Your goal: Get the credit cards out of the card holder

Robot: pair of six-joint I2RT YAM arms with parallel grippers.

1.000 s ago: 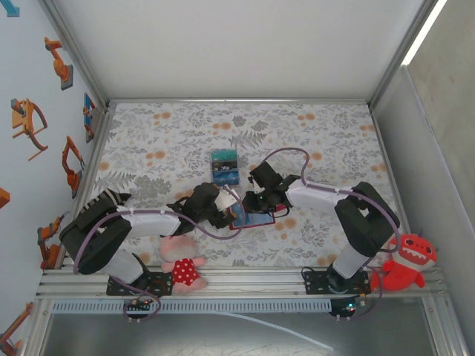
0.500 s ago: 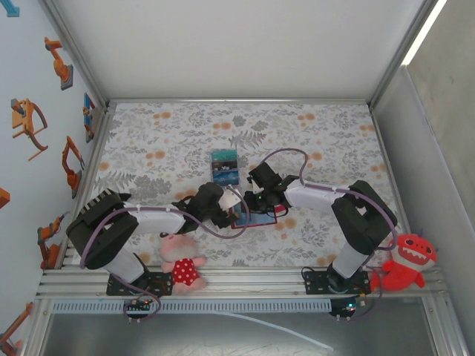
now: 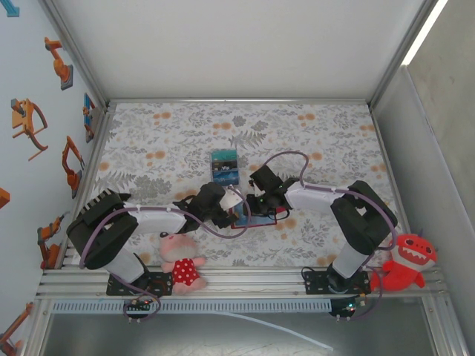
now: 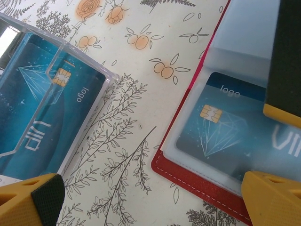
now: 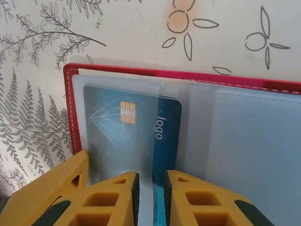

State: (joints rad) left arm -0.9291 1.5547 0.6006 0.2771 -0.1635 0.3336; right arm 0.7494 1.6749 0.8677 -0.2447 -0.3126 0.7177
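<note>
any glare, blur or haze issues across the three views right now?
Top external: even light, one bright strip at the upper right. Left wrist: white glare on the clear tray at the frame's left edge. Right wrist: credit card crisp where bare, hazy under the card holder sleeve.

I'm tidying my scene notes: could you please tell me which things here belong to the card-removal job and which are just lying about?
Job: red card holder; pocketed credit card; credit card in the clear tray beyond it.
Lying about: pink plush toy; red monster plush toy.
</note>
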